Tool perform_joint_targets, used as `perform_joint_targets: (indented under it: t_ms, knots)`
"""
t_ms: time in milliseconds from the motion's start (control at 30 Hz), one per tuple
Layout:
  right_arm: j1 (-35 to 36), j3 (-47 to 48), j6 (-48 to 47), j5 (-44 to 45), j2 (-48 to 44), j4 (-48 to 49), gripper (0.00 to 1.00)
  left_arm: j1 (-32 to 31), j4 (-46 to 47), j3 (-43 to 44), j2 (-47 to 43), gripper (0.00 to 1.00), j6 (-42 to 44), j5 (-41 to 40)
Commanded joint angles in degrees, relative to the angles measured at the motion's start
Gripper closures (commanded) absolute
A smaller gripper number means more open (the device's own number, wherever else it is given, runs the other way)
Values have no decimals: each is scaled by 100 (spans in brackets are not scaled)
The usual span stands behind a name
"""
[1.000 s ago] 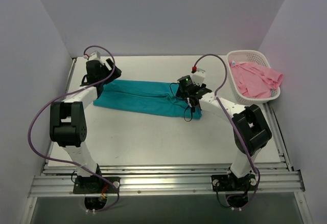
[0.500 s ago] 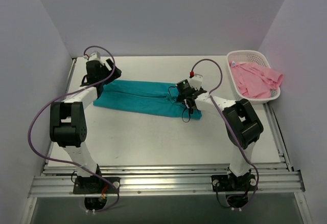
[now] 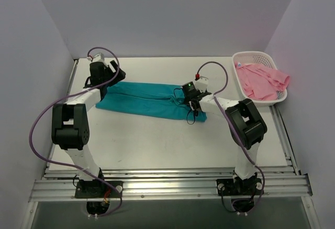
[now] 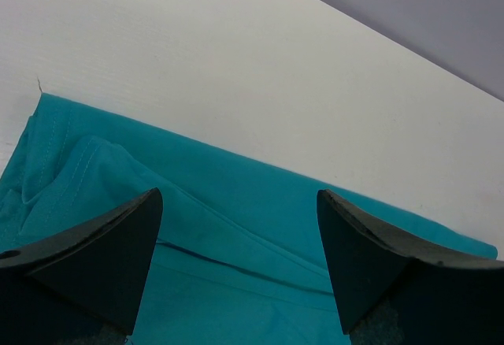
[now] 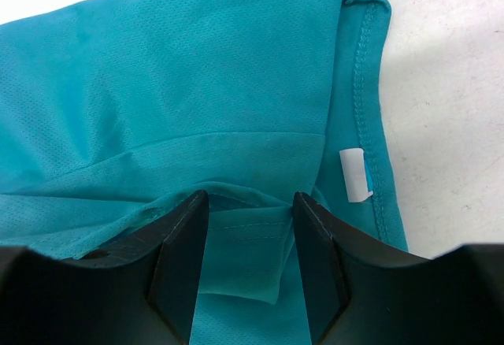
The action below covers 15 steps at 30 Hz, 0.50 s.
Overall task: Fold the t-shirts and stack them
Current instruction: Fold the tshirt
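Note:
The teal t-shirt lies folded into a long strip across the middle of the table. My left gripper is open just above its left end; in the left wrist view teal cloth lies flat between the wide-apart fingers. My right gripper is at the strip's right end, open, with a raised flap of the teal t-shirt between its fingers. The white neck label shows beside the hem. The pink t-shirt lies crumpled in the basket.
The white lattice basket stands at the back right corner, with the pink cloth hanging over its right rim. Grey walls close in the table on three sides. Purple cables loop above both arms.
My right gripper has shifted slightly left over the shirt's right end, and its elbow has swung left. The left arm has barely moved.

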Motion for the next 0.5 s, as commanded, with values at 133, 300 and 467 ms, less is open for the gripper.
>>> perform_joint_targets:
  t_ms: [133,300,467]
  knots:
    - [-49,8,20,104,-9,45,57,-44,141,265,55,12,95,-64]
    - [-49,8,11,51,44,71,63,-62,132,283,64,12,103,-73]
    - [-58,17,20,-2,79,71,70,-62,132,291,73,12,112,-82]
